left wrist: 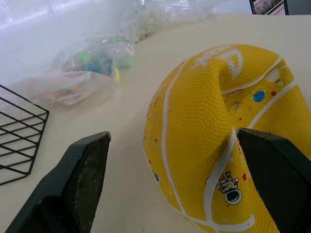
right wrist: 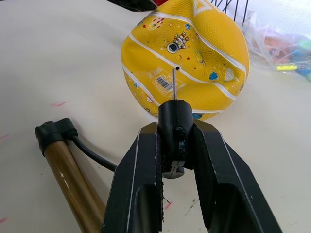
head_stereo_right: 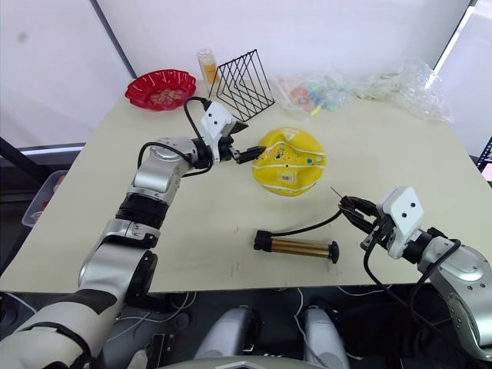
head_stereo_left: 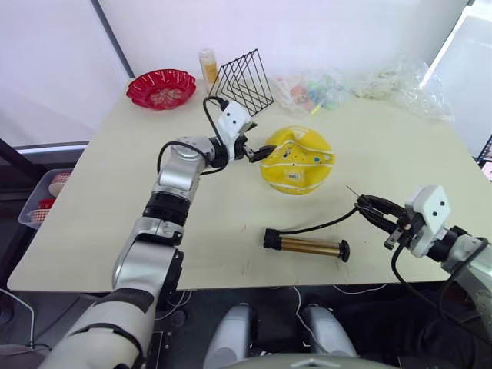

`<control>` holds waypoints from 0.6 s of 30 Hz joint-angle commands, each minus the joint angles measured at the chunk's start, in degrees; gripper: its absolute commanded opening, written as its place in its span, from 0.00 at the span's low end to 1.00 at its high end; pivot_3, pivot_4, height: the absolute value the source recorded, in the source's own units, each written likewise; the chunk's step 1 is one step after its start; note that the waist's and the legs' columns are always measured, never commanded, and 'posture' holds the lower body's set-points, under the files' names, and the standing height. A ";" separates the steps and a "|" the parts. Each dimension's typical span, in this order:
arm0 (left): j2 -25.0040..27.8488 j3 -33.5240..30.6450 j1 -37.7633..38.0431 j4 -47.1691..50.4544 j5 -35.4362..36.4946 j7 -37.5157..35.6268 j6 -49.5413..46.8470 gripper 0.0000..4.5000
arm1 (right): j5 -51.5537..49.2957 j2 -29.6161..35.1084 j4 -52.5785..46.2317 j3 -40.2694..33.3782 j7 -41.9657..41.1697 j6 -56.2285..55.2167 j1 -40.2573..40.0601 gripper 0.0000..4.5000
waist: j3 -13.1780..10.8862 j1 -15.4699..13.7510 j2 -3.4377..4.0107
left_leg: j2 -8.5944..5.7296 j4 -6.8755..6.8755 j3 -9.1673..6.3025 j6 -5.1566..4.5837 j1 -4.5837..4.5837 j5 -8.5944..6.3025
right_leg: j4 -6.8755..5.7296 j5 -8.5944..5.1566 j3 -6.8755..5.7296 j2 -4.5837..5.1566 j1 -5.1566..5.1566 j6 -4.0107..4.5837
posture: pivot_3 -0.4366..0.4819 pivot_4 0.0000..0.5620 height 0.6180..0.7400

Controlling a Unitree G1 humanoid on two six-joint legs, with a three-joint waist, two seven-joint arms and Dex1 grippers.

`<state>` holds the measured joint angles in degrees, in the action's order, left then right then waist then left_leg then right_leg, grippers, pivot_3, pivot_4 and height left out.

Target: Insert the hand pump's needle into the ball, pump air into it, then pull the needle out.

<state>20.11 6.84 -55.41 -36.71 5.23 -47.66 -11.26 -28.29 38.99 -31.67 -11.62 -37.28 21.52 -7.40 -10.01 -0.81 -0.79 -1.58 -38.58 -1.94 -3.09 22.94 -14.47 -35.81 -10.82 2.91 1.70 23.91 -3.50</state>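
Observation:
A yellow, partly deflated ball (head_stereo_left: 297, 160) lies mid-table, dented on top. My left gripper (head_stereo_left: 260, 152) is open at the ball's left side; in the left wrist view the ball (left wrist: 223, 126) bulges between the two fingers (left wrist: 82, 179), touching the one nearer the dent. The hand pump (head_stereo_left: 307, 247) lies flat on the table in front of the ball, and its black hose (head_stereo_left: 323, 225) curves right. My right gripper (right wrist: 176, 127) is shut on the black fitting. The needle (right wrist: 173, 83) points at the ball, a short way from it.
A red bowl (head_stereo_left: 161, 87), a small yellow bottle (head_stereo_left: 207, 65) and a black wire rack (head_stereo_left: 244, 79) stand at the back left. Crumpled plastic bags (head_stereo_left: 369, 83) lie along the back right. A basket (head_stereo_left: 46, 196) sits below the table's left edge.

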 commanded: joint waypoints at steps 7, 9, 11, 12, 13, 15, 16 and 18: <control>-2.80 0.17 -5.14 -8.33 -2.18 -0.06 2.29 0.98 | 0.65 -0.79 -2.41 -0.78 0.02 -1.33 -0.03 0.07 | 0.00 0.19 0.00 | -0.02 0.00 0.00 0.00 -0.01 0.00 | -0.03 0.00 0.01 0.01 0.01 0.00 | 0.48 0.27 0.97; -3.26 -0.27 -5.47 -9.42 -2.16 0.72 2.74 0.98 | 0.66 -1.06 -2.68 -0.66 0.21 -1.00 -0.08 0.07 | 0.00 0.18 0.00 | -0.01 0.00 0.00 0.00 -0.01 0.00 | -0.04 0.00 0.01 0.01 0.01 0.00 | 0.48 0.27 0.97; -3.87 -0.73 -5.42 -10.02 -1.76 1.03 2.61 0.83 | 0.25 -1.39 -3.09 -0.42 0.48 -0.21 -0.04 0.07 | 0.00 0.14 0.00 | -0.01 0.00 0.01 0.00 -0.01 0.00 | -0.04 0.00 0.01 0.01 0.01 0.00 | 0.48 0.27 0.97; -4.17 -0.91 -5.12 -9.95 -1.64 1.35 2.39 0.75 | -0.60 -1.51 -3.50 -0.37 0.72 0.97 0.06 0.07 | 0.00 0.13 0.00 | -0.02 0.00 0.01 0.00 -0.01 0.00 | -0.04 0.00 0.01 0.03 0.01 0.00 | 0.48 0.27 0.97; -4.37 -0.92 -4.66 -9.54 -1.65 1.54 2.34 0.62 | -1.48 -1.65 -3.90 -0.46 1.24 2.39 0.29 0.07 | 0.00 0.12 -0.01 | -0.02 0.00 0.00 0.00 -0.01 0.00 | -0.04 0.00 0.01 0.04 0.01 0.00 | 0.48 0.27 0.97; -4.81 -1.19 -3.49 -7.99 -1.20 1.91 2.05 0.43 | -3.24 -1.75 -4.70 -0.60 2.30 5.45 0.93 0.07 | -0.01 0.10 -0.01 | -0.02 0.00 0.00 0.00 -0.01 0.00 | -0.04 0.01 0.01 0.06 0.01 0.00 | 0.48 0.27 0.97; -4.99 -1.34 -3.05 -7.29 -0.98 2.16 2.02 0.35 | -3.68 -1.72 -4.98 -0.64 2.74 6.46 1.21 0.07 | -0.01 0.14 -0.01 | -0.02 0.00 0.00 0.00 -0.01 0.00 | -0.04 0.01 0.01 0.07 0.01 0.00 | 0.48 0.27 0.97; -5.34 -1.65 -2.22 -5.81 -0.50 2.43 1.87 0.21 | -4.07 -1.61 -5.36 -0.50 3.55 8.14 1.84 0.07 | -0.01 0.14 -0.01 | -0.02 0.00 0.00 0.00 -0.01 0.00 | -0.05 0.01 0.02 0.10 0.01 0.00 | 0.48 0.27 0.97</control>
<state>15.03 6.64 -57.20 -45.39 3.69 -45.54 -9.69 -31.15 37.28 -34.38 -11.59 -34.28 28.98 -6.29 -10.02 -0.66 -0.79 -1.60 -38.58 -1.94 -3.09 22.93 -14.47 -35.86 -10.80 2.93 1.82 23.92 -3.50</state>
